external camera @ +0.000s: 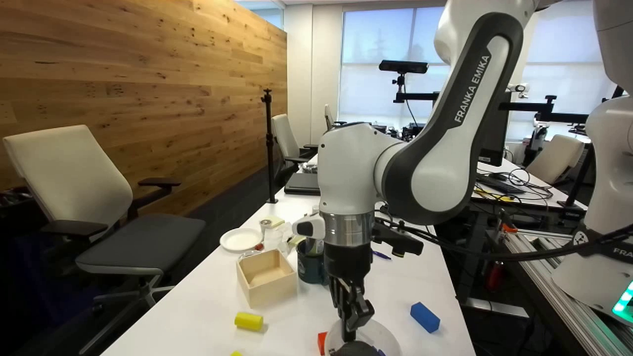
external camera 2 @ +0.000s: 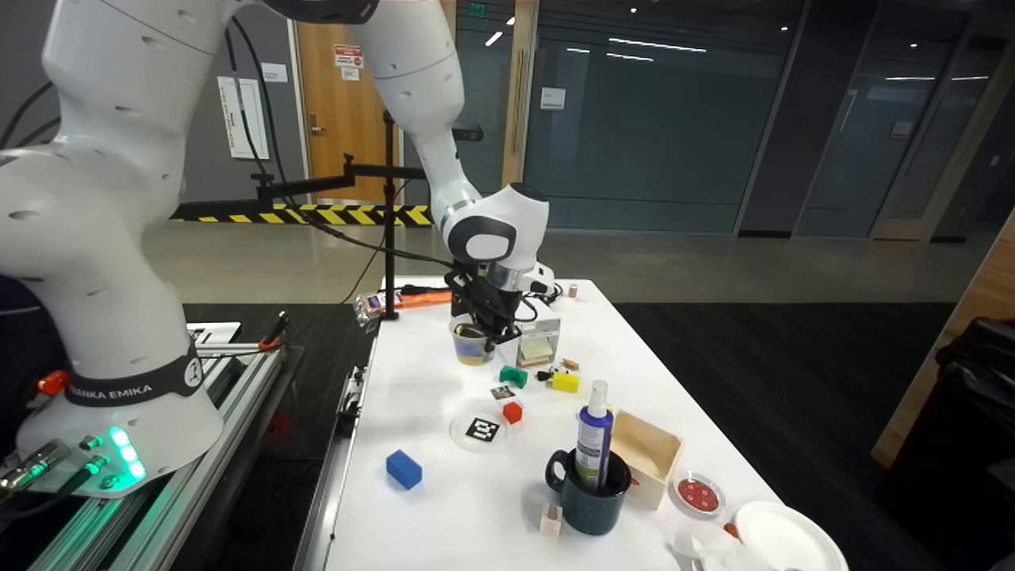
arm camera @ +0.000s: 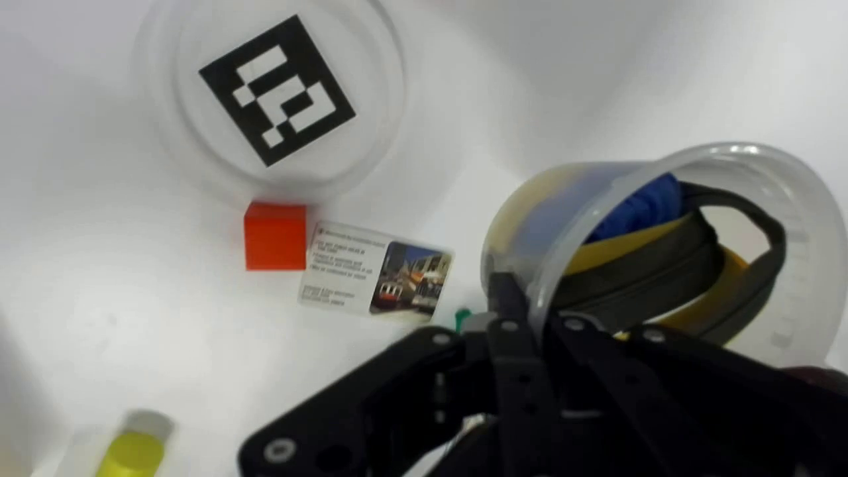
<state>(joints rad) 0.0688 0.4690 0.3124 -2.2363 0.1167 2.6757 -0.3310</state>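
A clear plastic tub (arm camera: 570, 199) fills the right of the wrist view, with a blue item (arm camera: 639, 209) and a dark band edged in yellow (arm camera: 636, 278) inside it. My gripper (arm camera: 535, 308) is shut on the tub's rim, one finger outside the wall and the other inside, mostly hidden. In an exterior view the tub (external camera 2: 469, 353) is below the gripper (external camera 2: 493, 342) at the table's far end; whether it touches the table I cannot tell. Left of it lie a picture card (arm camera: 377, 271), a red block (arm camera: 277, 237) and a clear round lid (arm camera: 371, 142) over a black-and-white marker (arm camera: 278, 89).
A blue block (external camera 2: 404, 469) lies near the table's robot-side edge. A dark mug (external camera 2: 591, 507) holding a spray bottle (external camera 2: 593, 440) stands beside a wooden box (external camera 2: 654, 452). Close to the tub are a white box (external camera 2: 545, 325), a green piece (external camera 2: 514, 376) and a yellow block (external camera 2: 565, 382).
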